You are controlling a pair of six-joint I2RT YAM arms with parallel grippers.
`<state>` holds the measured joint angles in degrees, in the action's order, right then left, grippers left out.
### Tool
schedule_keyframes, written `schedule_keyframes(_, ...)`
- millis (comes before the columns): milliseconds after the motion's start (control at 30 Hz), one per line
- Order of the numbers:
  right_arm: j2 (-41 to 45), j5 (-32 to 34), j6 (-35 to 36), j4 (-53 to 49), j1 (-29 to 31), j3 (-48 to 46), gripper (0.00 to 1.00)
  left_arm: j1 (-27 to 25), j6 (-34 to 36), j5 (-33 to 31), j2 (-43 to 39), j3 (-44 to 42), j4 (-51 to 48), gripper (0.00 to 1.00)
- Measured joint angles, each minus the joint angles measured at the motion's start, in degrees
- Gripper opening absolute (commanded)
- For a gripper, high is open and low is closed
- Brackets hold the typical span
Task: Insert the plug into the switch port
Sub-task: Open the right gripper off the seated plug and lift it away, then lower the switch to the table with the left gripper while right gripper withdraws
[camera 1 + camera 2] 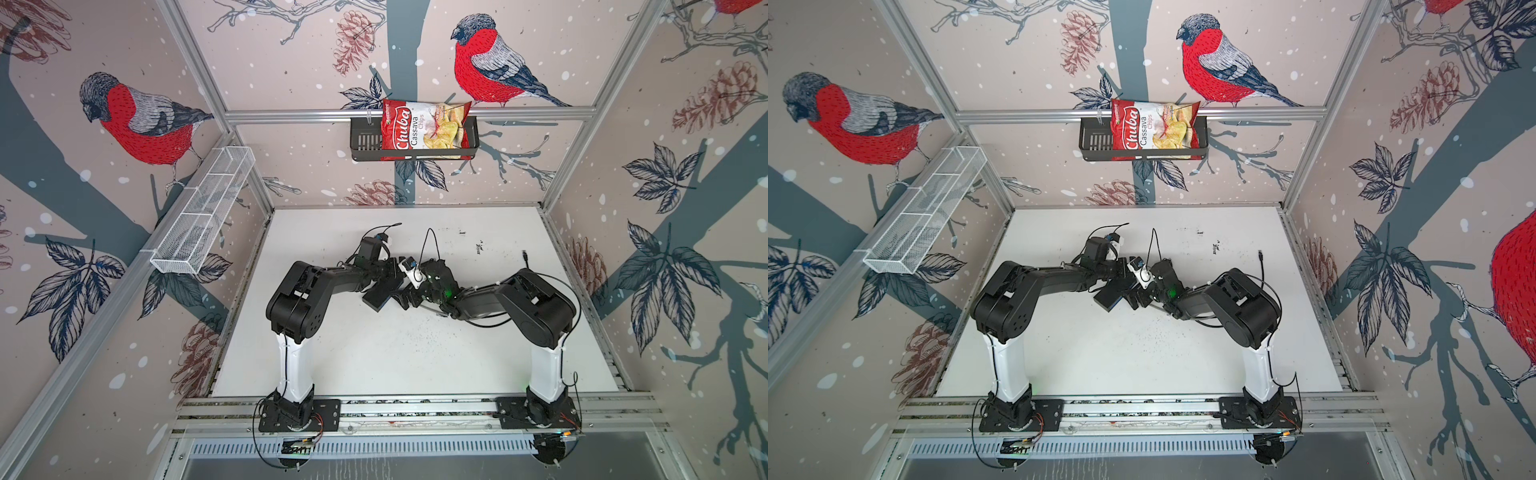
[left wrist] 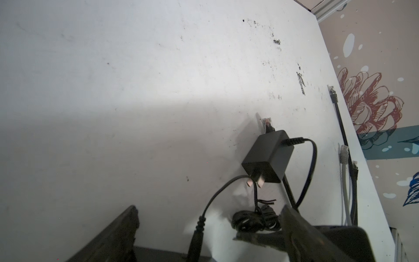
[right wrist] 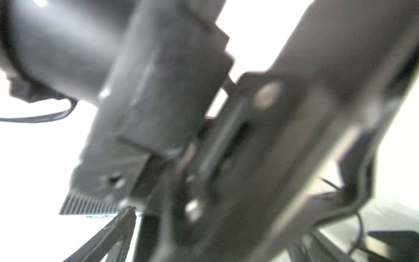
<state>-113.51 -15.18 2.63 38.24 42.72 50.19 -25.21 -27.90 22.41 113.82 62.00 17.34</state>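
left gripper (image 2: 210,207) is spread wide open, right gripper (image 1: 409,297) wide open too. switch (image 1: 378,297) sits mid-table, squeezed between both wrists. worried the loose cord (image 2: 200,223) catches a finger and yanks the switch when i back out.

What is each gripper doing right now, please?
Left gripper: open wide, at the switch.
Right gripper: open wide; its wrist view is blurred.
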Motion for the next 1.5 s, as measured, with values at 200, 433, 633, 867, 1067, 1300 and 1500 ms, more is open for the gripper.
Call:
schedule_keyframes(200,1.0,-1.2,0.0,0.9,-0.2,-0.8,0.99,0.1,-0.6,0.0,0.0,0.8,-0.1,0.96)
schedule_keyframes(433,4.9,-2.2,0.7,1.5,-1.6,-2.1,0.99,1.0,-0.6,0.0,-1.4,1.9,-0.7,0.97)
schedule_keyframes(633,8.8,-2.8,1.7,0.3,-2.1,-3.6,0.99,1.6,-0.5,-1.4,-3.0,2.6,-1.3,0.97)
schedule_keyframes(867,17.4,5.2,-0.5,-3.0,-2.6,-6.6,0.99,1.8,1.0,-4.8,-10.2,-3.1,0.1,0.97)
schedule_keyframes(1067,21.8,16.2,-8.9,-11.3,-5.1,-5.4,0.99,0.5,3.3,-6.1,-14.6,-6.7,1.0,0.97)
schedule_keyframes(1300,26.1,20.0,-13.7,-19.8,-7.7,-6.7,0.94,-7.8,8.9,-10.9,-18.5,-8.1,-1.8,0.97)
schedule_keyframes(1500,26.2,20.9,-16.3,-26.0,-11.1,-5.7,0.80,-8.0,8.3,-13.6,-19.4,-10.7,-1.8,0.97)
